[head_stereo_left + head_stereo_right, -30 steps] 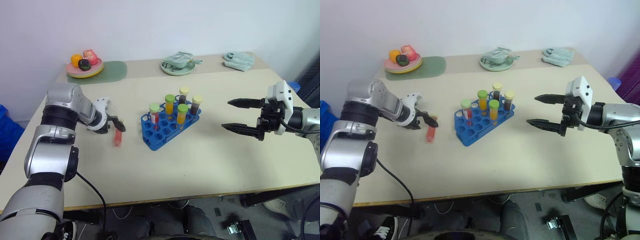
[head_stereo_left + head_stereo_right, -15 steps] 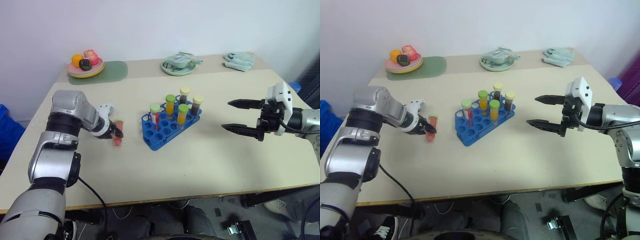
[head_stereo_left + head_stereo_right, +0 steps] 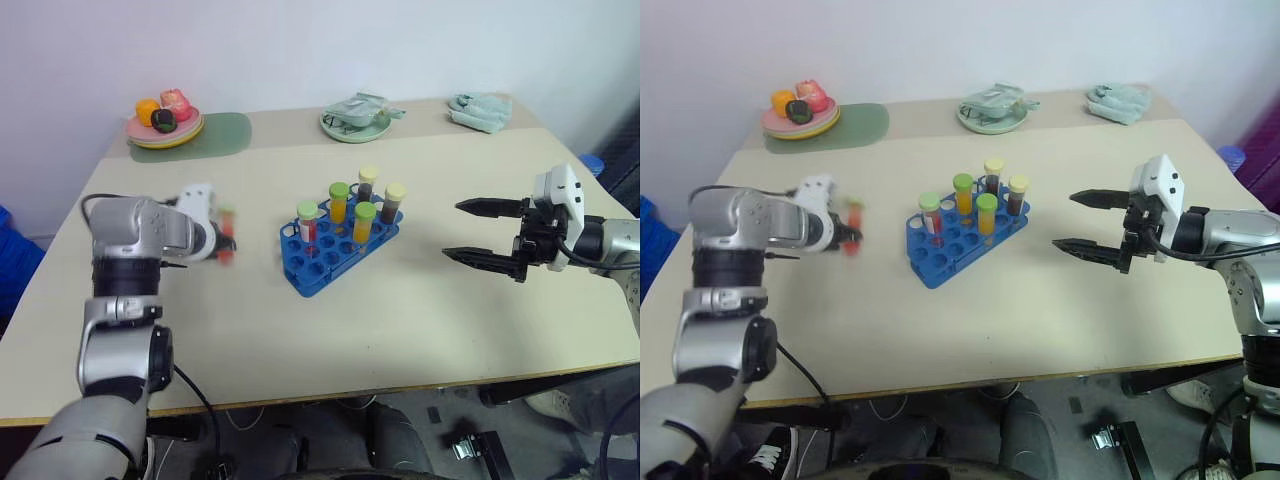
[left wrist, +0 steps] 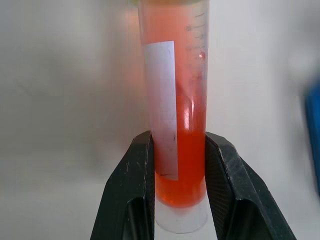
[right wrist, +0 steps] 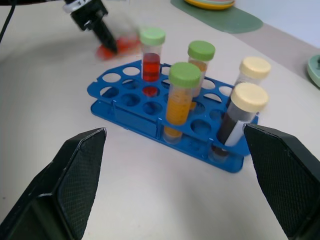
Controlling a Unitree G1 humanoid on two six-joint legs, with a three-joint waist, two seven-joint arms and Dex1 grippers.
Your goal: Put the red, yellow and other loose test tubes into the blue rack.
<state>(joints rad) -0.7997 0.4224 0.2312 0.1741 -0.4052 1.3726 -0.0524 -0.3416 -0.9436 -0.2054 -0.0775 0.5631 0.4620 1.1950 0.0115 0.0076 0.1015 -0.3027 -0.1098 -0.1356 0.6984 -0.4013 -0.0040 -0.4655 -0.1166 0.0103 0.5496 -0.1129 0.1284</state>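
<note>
The left gripper [image 4: 175, 165] was clamped on a red test tube [image 4: 176, 100], its two black fingers [image 4: 134, 190] pressed against the tube's lower end, where the red liquid and a white label could be seen. Tube and gripper were held above the table [image 3: 400, 300], to the left of the blue rack [image 3: 335, 250] and well apart from it; the tube's tilt could not be made out in the head views, where it was blurred.

The right gripper [image 3: 478, 232] was held with its jaws spread wide and nothing between them, to the right of the blue rack and well apart from it, pointing toward it.

Five capped tubes [image 5: 183, 97] were standing upright in the rack: one of red liquid under a green cap, two of orange-yellow under green caps, two of dark brown under pale yellow caps. Beyond the rack, at the table's far edge, a plate of toy food [image 3: 165, 125], a green plate [image 3: 355, 122] and a pale green cloth [image 3: 478, 110] were lying.
</note>
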